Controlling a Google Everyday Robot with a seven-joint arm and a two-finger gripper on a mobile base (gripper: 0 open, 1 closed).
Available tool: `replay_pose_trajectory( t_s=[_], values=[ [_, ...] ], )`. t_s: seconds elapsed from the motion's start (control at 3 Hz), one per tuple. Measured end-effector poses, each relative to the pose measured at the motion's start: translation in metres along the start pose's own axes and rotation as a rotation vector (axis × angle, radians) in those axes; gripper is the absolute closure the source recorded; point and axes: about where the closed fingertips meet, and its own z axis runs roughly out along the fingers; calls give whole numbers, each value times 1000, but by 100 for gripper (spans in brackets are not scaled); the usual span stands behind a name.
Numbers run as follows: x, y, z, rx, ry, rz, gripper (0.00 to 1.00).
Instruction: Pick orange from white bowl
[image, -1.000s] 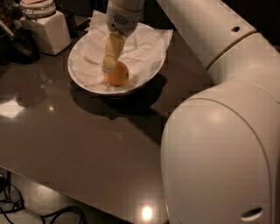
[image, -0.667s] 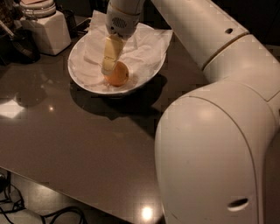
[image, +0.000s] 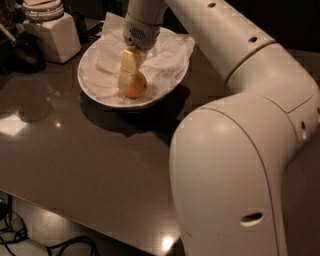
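My end effector (image: 128, 80) hangs nose-down inside the white bowl (image: 93, 89), its pale yellow tip low against the orange (image: 138, 86). From this angle I cannot tell whether it is open, closed, or holding the fruit. The orange sits touching the tip on its right side, on the crumpled white paper (image: 167, 56) that lines the bowl, near the bowl's front wall. The paper spreads out around and behind my end effector and laps over the far rim. The bowl stands on the dark glossy bench (image: 75, 165). Farther off to the left of my end effector, apart from the bowl, is a white square lidded jar (image: 52, 36).
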Motion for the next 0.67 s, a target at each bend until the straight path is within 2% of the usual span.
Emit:
replay_pose_trajectory(
  t_s=[0.67],
  values=[
    [10, -5, 19, -39, 15, 37, 14]
  ],
)
